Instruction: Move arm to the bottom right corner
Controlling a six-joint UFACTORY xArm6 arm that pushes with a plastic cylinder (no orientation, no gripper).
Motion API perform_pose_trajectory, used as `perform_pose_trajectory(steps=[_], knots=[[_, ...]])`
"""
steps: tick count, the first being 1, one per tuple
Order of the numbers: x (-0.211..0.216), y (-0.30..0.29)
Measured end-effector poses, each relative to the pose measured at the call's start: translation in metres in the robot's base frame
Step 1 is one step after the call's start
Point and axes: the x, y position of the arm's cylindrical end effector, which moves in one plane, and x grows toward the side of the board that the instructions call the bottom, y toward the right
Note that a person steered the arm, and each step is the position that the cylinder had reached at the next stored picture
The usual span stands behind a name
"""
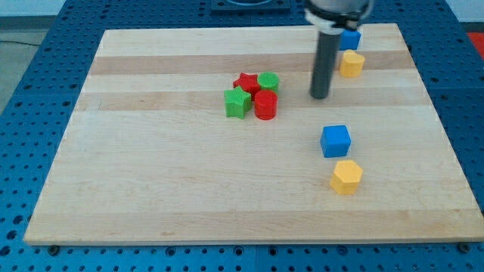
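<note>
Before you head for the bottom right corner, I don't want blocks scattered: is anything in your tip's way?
Yes. My tip sits in the upper middle, and the blue cube and yellow hexagonal block lie below it, close to a straight diagonal toward that corner. Swinging further right first should clear them.

Dark rod upright, my tip (320, 97) apparently touching the surface, upper right

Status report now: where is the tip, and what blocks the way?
My tip upper right of board. Bottom right corner not reached. Blue cube and yellow block near the path.
</note>
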Motion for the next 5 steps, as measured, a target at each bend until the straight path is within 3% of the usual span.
perform_pose_trajectory(steps=[1,3,5], knots=[[-0.008,0.046],[-0.067,0.047],[0.061,0.092]])
